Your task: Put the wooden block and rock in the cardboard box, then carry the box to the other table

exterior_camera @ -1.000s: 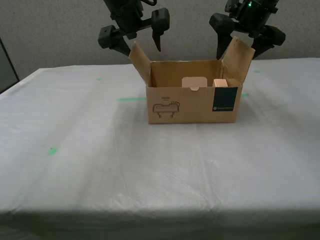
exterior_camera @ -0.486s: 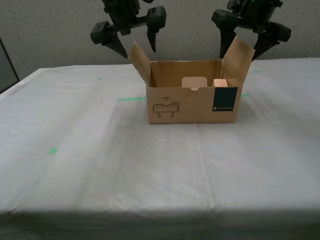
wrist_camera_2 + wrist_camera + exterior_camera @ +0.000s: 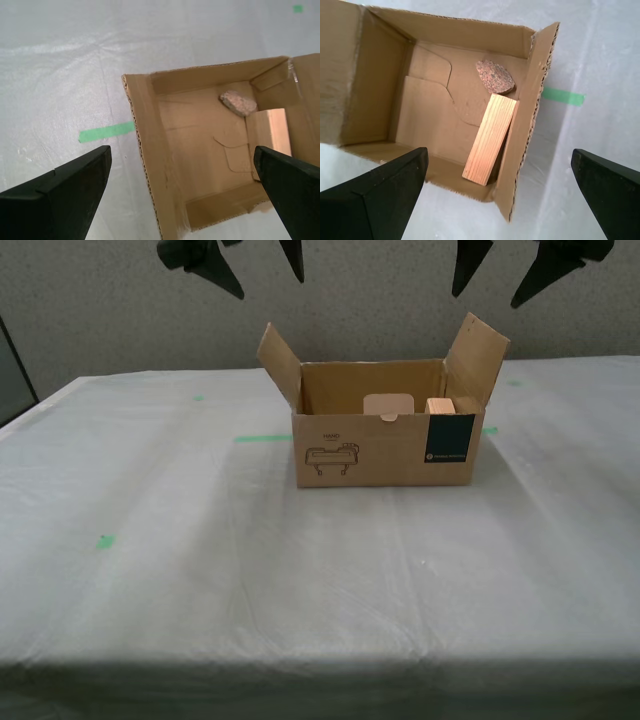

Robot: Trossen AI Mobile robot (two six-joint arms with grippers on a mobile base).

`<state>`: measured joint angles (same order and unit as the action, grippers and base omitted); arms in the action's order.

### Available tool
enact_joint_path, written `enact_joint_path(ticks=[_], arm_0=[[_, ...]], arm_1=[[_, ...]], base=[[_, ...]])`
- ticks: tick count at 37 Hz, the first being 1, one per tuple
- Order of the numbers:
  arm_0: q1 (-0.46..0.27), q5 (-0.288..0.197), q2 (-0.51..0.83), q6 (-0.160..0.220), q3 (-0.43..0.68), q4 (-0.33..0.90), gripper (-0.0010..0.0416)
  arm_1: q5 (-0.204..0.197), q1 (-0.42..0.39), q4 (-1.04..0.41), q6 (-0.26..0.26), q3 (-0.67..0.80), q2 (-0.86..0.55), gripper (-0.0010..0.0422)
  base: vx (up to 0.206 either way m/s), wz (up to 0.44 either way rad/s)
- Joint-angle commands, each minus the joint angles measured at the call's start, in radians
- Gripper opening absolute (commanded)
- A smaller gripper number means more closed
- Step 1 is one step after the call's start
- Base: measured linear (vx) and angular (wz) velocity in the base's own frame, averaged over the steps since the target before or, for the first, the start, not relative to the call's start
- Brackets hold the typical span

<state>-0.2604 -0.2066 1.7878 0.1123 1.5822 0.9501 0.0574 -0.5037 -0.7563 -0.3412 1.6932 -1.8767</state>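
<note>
Inside one cardboard box (image 3: pixel 440 107): one wooden block (image 3: pixel 490 139), one rock (image 3: pixel 495 76); both pincers wide apart, empty.

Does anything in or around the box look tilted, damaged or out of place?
One thing: the wooden block does not lie flat. It leans tilted against a side wall of the cardboard box, one end raised, with the rock near its other end. The box stands upright on the cloth-covered table, flaps open, undamaged. Nothing has spilled.
</note>
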Motion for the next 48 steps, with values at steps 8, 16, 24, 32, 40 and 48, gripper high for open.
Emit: enact_joint_path(ticks=[8,16,24,32,40,48], arm_0=[[0.0,0.056,-0.117,-0.007,0.0,0.061,0.0399],[0.004,0.056,-0.218,-0.012,-0.003,0.079,0.04],[0.028,0.056,-0.301,-0.021,-0.011,0.095,0.04],[0.079,0.056,-0.34,-0.035,-0.011,0.108,0.0399],[0.106,0.056,-0.342,-0.047,-0.018,0.13,0.0399],[0.109,0.056,-0.348,-0.061,-0.088,0.127,0.0399]], arm_1=[[-0.002,0.0,-0.034,0.01,-0.003,0.133,0.0389],[-0.014,0.0,-0.086,0.043,-0.008,0.229,0.0389],[-0.159,-0.001,-0.173,0.089,-0.008,0.304,0.0389],[-0.159,0.0,-0.223,0.092,-0.009,0.356,0.0389],[-0.16,0.001,-0.229,0.108,-0.011,0.39,0.0389],[-0.224,0.003,-0.258,0.125,-0.032,0.393,0.0389]], base=[[0.0,0.0],[0.0,0.0],[0.0,0.0],[0.0,0.0],[0.0,0.0],[0.0,0.0]])
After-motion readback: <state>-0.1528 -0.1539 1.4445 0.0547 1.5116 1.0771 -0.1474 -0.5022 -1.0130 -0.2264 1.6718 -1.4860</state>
